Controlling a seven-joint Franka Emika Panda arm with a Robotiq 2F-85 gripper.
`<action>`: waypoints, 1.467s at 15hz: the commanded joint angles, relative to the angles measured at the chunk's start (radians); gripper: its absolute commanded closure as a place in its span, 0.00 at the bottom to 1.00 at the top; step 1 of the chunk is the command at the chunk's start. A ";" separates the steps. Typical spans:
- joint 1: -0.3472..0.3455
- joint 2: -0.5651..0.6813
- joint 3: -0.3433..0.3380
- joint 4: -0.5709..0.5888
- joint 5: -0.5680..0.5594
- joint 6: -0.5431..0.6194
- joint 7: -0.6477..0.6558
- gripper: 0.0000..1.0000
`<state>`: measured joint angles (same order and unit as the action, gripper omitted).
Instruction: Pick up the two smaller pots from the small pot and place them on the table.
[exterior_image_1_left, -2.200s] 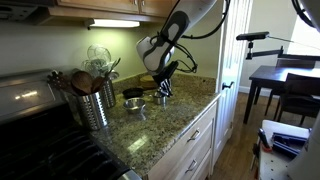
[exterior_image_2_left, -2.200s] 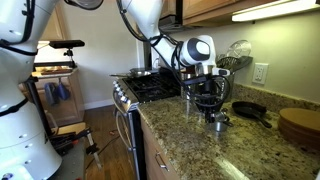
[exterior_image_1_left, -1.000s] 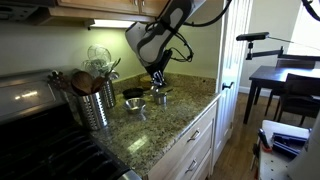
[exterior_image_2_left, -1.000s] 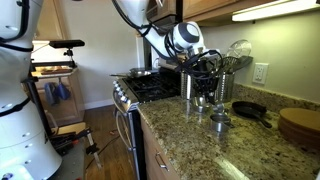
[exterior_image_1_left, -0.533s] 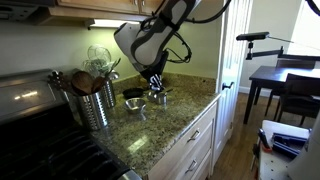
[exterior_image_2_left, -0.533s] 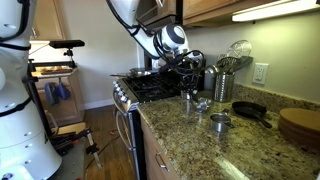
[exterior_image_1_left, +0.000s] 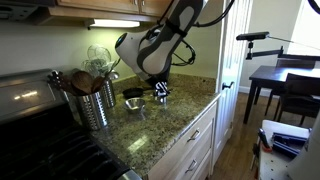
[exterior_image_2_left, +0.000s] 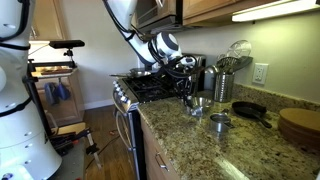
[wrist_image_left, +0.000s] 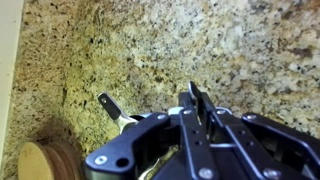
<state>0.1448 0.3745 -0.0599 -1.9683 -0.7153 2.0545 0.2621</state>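
The wrist has swung toward the stove (exterior_image_2_left: 150, 88) since a second ago; the gripper (exterior_image_2_left: 192, 91) pinches a little steel pot (exterior_image_2_left: 198, 104).
In an exterior view the bent arm holds it low over the countertop (exterior_image_2_left: 200, 150), stove-side of the dark pan (exterior_image_2_left: 250, 110); a second pot (exterior_image_2_left: 220, 122) stands nearer that pan. In an exterior view the gripper (exterior_image_1_left: 160, 90) hangs on the pan's (exterior_image_1_left: 132, 93) counter-edge side. Wrist view: narrow fingers (wrist_image_left: 194, 100), handle (wrist_image_left: 108, 102) jutting out.

Browns, silver and black.
The granite countertop (wrist_image_left: 150, 50) is mottled brown, beige and black. The smaller pot (exterior_image_2_left: 198, 104) and the small pot (exterior_image_2_left: 220, 122) gleam silver. The skillet (exterior_image_2_left: 248, 110) is black, the round wooden board (wrist_image_left: 40, 165) pale tan, the drawers (exterior_image_1_left: 195, 140) light honey and the arm (exterior_image_1_left: 133, 50) white and black.
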 joint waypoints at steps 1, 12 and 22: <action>0.004 -0.040 0.004 -0.063 -0.065 -0.018 0.070 0.91; 0.013 0.014 0.024 -0.061 -0.100 -0.022 0.175 0.91; 0.023 0.051 0.030 -0.049 -0.139 -0.044 0.233 0.62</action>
<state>0.1560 0.4261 -0.0318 -2.0115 -0.8288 2.0425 0.4569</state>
